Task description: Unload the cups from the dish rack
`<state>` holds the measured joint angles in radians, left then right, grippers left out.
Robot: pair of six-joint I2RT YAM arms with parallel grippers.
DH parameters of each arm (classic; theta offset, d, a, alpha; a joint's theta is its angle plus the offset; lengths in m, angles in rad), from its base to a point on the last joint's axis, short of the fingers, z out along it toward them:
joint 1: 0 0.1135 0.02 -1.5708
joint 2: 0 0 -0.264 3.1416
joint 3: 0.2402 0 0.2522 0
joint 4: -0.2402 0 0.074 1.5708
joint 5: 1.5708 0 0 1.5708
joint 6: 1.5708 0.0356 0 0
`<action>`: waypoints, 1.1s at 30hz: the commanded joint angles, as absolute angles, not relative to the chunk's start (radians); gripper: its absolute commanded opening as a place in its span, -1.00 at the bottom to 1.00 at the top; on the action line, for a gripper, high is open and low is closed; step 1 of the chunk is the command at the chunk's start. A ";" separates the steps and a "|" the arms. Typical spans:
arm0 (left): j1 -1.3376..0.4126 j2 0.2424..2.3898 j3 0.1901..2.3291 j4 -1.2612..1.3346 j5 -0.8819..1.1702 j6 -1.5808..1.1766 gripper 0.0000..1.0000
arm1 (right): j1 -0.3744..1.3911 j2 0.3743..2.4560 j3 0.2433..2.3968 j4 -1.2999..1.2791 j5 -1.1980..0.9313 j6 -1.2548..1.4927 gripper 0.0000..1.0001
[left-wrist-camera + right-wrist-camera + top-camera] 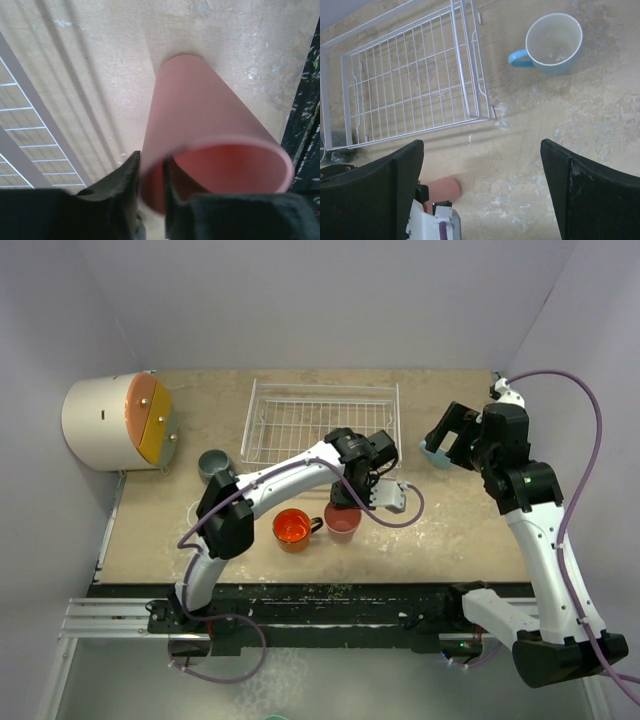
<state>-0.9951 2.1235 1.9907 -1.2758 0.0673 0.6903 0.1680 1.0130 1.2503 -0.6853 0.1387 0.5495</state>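
Left pincer [151,167] is opening around the wall of the pink tumbler [200,125] at its rim, one finger [122,182] outside and the other inside the mouth. Tumbler stands upright on the counter [450,530], centre of the overhead view, just below the lower right corner of the dish rack [320,425] and outside it. Orange mug [292,529] stands upright just beside the tumbler on its left in the frame, handle turned toward it; cannot tell whether they touch. Grey-teal mug [214,464] stands on the counter just off the rack's lower left corner. Right pincer [480,150] is spread wide above the counter at the right of the overhead view, gripping nothing. In its wrist view the light blue mug [554,42] sits upright at upper right, handle pointing left, on the counter near the rack's right side. Cream cylinder [105,423] lies at upper left of the overhead view, orange-yellow face toward the rack.
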 commanded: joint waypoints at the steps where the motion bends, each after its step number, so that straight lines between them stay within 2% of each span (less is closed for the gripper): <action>1: -0.997 2.064 1.964 -1.254 0.099 0.675 -0.19 | 0.163 0.991 1.247 -0.666 0.128 0.554 1.00; 2: -0.996 2.061 1.959 -1.248 0.102 0.673 -0.01 | 0.163 0.989 1.246 -0.664 0.126 0.553 1.00; 3: -0.997 2.057 1.957 -1.242 0.105 0.674 0.29 | 0.163 0.989 1.245 -0.665 0.125 0.554 0.99; 4: -0.997 2.053 1.956 -1.239 0.106 0.675 0.37 | 0.163 0.987 1.246 -0.665 0.124 0.555 1.00; 6: -0.997 2.052 1.962 -1.238 0.105 0.679 0.86 | 0.163 0.983 1.248 -0.665 0.121 0.557 1.00; 7: -0.996 2.053 1.968 -1.239 0.099 0.679 0.96 | 0.163 0.981 1.248 -0.664 0.120 0.558 1.00; 13: -0.995 2.025 2.045 -1.250 0.042 0.664 0.99 | 0.163 0.979 1.257 -0.668 0.123 0.555 1.00; 17: -0.995 1.968 2.121 -1.227 -0.099 0.638 0.99 | 0.163 0.970 1.264 -0.652 0.147 0.538 1.00; 20: -0.987 1.894 2.149 -1.166 -0.257 0.615 0.99 | 0.163 0.966 1.268 -0.652 0.240 0.512 1.00; 23: -0.936 1.759 2.102 -1.060 -0.296 0.583 0.99 | 0.164 0.911 1.203 -0.582 0.390 0.452 1.00; 27: -0.676 1.492 1.851 -0.786 -0.127 0.457 0.99 | 0.164 0.766 1.024 -0.327 0.419 0.312 1.00; 30: -0.443 1.241 1.486 -0.554 0.051 0.371 0.99 | 0.164 0.676 0.873 -0.221 0.456 0.370 1.00; 33: -0.352 1.063 1.147 -0.416 0.065 0.415 0.99 | 0.164 0.623 0.774 -0.200 0.486 0.408 1.00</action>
